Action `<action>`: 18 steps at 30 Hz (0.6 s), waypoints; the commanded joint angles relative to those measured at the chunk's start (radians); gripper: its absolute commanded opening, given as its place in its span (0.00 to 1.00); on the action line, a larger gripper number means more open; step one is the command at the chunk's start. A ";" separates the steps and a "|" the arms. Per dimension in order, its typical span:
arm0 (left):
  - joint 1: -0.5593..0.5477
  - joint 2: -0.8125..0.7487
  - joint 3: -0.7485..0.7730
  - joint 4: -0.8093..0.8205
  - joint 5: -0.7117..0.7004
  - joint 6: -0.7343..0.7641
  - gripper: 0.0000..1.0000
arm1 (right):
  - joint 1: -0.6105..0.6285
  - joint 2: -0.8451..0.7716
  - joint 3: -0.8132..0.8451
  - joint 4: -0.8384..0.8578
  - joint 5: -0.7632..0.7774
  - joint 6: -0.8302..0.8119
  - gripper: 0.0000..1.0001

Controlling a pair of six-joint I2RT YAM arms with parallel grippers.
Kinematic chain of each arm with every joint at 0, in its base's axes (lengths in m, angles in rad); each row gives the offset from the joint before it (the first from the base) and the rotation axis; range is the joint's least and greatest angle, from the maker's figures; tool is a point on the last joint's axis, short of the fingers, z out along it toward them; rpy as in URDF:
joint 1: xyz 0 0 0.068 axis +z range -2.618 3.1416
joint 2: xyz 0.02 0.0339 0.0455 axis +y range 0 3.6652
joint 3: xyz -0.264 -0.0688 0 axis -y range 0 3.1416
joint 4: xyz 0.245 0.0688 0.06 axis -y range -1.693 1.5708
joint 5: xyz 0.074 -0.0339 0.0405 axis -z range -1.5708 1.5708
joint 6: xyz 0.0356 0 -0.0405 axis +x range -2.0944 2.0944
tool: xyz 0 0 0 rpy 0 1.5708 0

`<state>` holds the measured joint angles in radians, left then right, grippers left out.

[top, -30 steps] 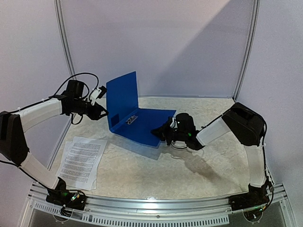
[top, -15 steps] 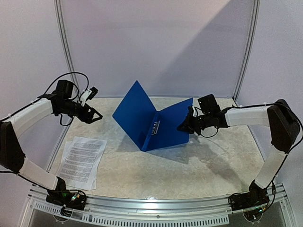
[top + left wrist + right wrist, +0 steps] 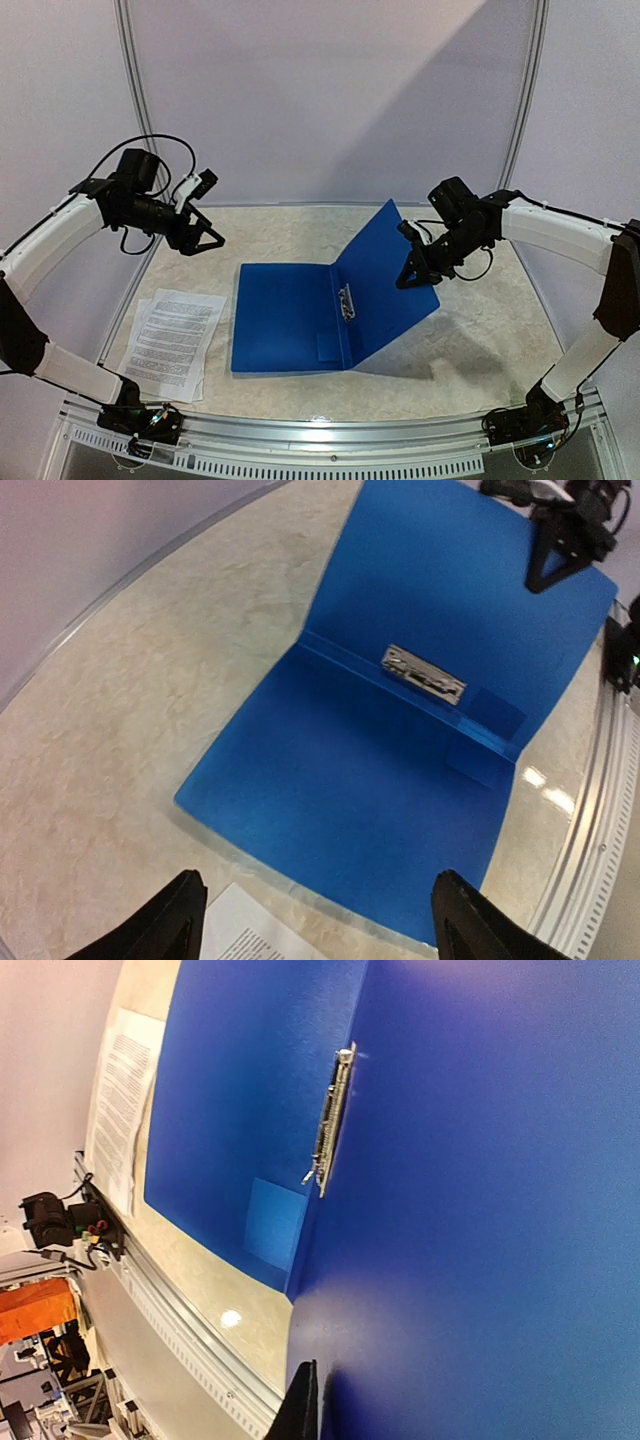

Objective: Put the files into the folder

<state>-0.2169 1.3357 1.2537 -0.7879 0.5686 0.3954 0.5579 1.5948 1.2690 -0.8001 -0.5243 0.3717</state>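
Observation:
The blue folder [image 3: 285,320] lies open. Its left cover is flat on the table and its right cover stands tilted up. The metal clip [image 3: 346,302] sits at the inner spine. My right gripper [image 3: 412,275] is shut on the raised cover's outer edge; in the right wrist view one finger [image 3: 305,1400] presses on the cover [image 3: 480,1160]. My left gripper [image 3: 205,240] is open and empty, in the air left of and above the folder [image 3: 350,770]. The files [image 3: 175,340] lie flat left of the folder; a corner [image 3: 250,935] shows between my left fingers.
A metal rail [image 3: 330,435] runs along the table's front edge. White walls with a straight metal frame [image 3: 135,100] close in the back and sides. The left arm's cable [image 3: 150,145] loops above its wrist.
The folder has come forward and opened: its left cover dropped flat, and my right gripper swung the right cover up and rightward. My left gripper drew back from the cover.

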 commanded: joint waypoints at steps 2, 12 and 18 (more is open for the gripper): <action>-0.135 0.091 -0.057 -0.001 -0.053 0.061 0.79 | -0.009 -0.016 -0.013 -0.068 0.103 -0.020 0.11; -0.152 0.321 -0.081 0.069 -0.072 0.024 0.86 | -0.092 0.024 -0.188 0.018 0.335 0.045 0.52; -0.148 0.329 -0.094 0.095 -0.077 0.000 0.87 | -0.092 0.057 -0.134 -0.041 0.578 0.075 0.61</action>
<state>-0.3664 1.6722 1.1706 -0.7300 0.4858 0.4187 0.4644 1.6379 1.0893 -0.8165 -0.1558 0.4191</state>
